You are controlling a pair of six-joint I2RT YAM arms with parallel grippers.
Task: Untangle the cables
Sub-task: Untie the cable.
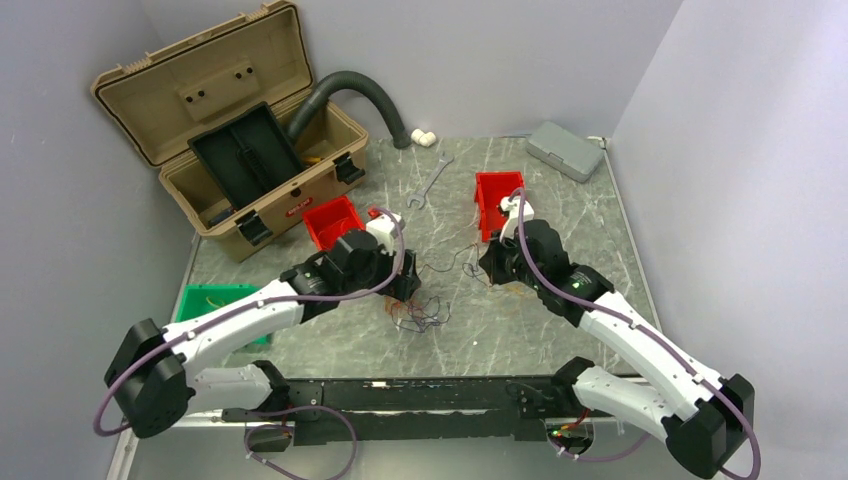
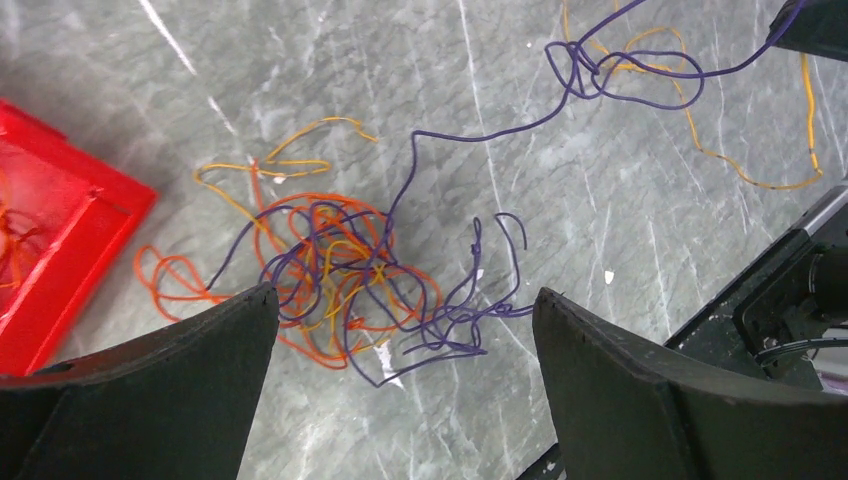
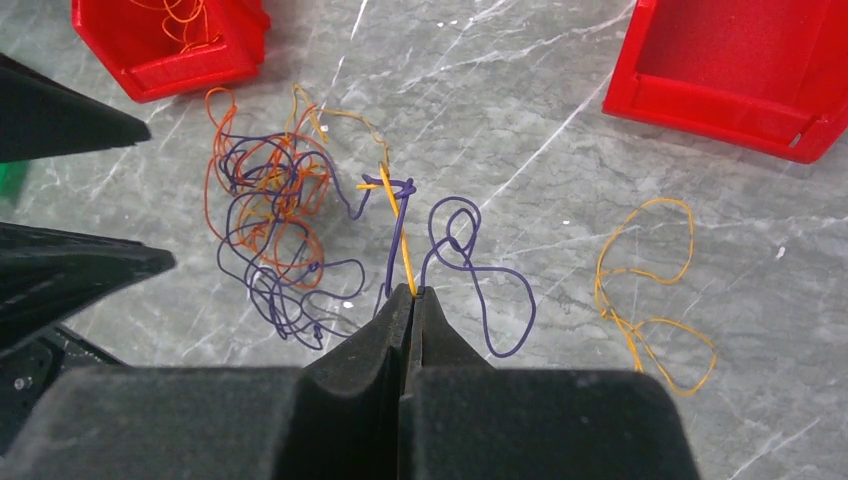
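Note:
The cables are a small tangle of thin orange, yellow and purple wires on the grey marble table; they also show in the top view and the right wrist view. My left gripper is open and empty, well above the table at the far side of the tangle. My right gripper is shut on a yellow wire that runs up from its tips into a purple knot. A purple wire loops beside the tips. A separate yellow wire lies to the right.
A red bin holding some orange wire and a second red bin stand behind the tangle. A tan toolbox with a grey hose, a wrench, a grey case and a green bin are around.

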